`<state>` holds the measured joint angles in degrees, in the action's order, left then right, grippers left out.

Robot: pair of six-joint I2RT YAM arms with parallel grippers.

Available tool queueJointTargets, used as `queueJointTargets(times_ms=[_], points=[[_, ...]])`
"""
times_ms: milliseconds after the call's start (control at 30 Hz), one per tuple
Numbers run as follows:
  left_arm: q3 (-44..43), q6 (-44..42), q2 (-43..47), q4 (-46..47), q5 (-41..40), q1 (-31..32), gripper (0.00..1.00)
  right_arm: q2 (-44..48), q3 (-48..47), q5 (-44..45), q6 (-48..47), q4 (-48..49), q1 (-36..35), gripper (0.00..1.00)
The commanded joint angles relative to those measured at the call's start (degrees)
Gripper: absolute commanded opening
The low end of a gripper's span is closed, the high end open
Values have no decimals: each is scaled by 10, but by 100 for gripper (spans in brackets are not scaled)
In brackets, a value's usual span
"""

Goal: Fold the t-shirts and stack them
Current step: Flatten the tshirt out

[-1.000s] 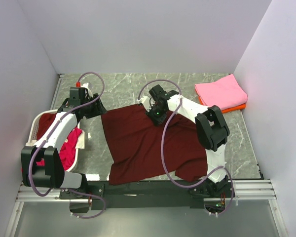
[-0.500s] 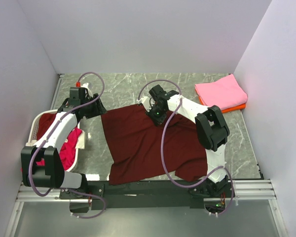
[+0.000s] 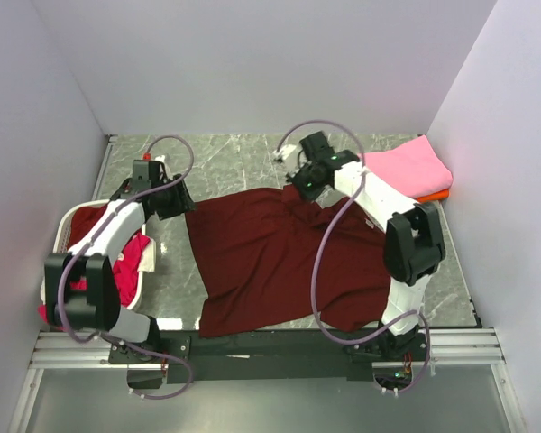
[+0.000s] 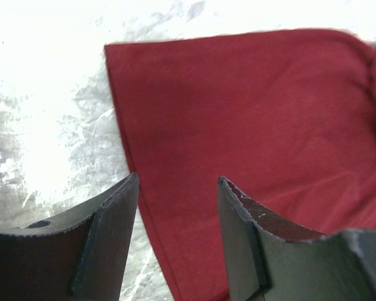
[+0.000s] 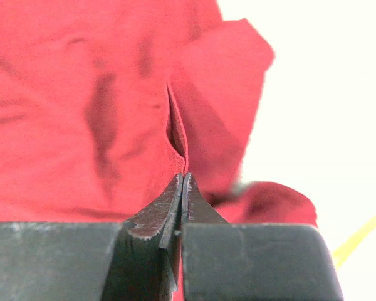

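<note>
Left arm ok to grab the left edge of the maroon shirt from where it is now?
Likely yes. The left gripper is open right over that edge of the maroon shirt, with nothing between them. The right gripper is shut on the shirt's far side, well clear of that spot.

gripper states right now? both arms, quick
Left gripper: open, holding nothing.
Right gripper: closed on the maroon shirt.
</note>
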<state>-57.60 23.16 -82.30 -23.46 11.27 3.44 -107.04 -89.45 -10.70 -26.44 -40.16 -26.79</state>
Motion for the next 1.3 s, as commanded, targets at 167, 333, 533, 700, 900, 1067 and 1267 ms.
queueJointTargets(times_ms=[167,333,533,700,900,1067,1267], points=[[-183,-31,-161,-67,-65,-12,53,1,-79,9,-4,17,62,0],[-243,-42,-264,-89,-76,-13,45,1,-78,2,-5,23,75,0],[-272,-61,-311,-114,-94,-15,37,4,-68,-11,-3,29,87,0],[-276,-64,-326,-117,-97,-15,39,-2,-72,-16,-1,25,91,0],[-307,-62,-373,-118,-78,-15,39,-6,-75,-21,2,20,93,0],[-313,-65,-384,-126,-68,-15,24,-8,-75,-21,2,19,94,0],[-288,-65,-367,-127,-40,-15,16,-5,-86,-22,2,15,103,0]])
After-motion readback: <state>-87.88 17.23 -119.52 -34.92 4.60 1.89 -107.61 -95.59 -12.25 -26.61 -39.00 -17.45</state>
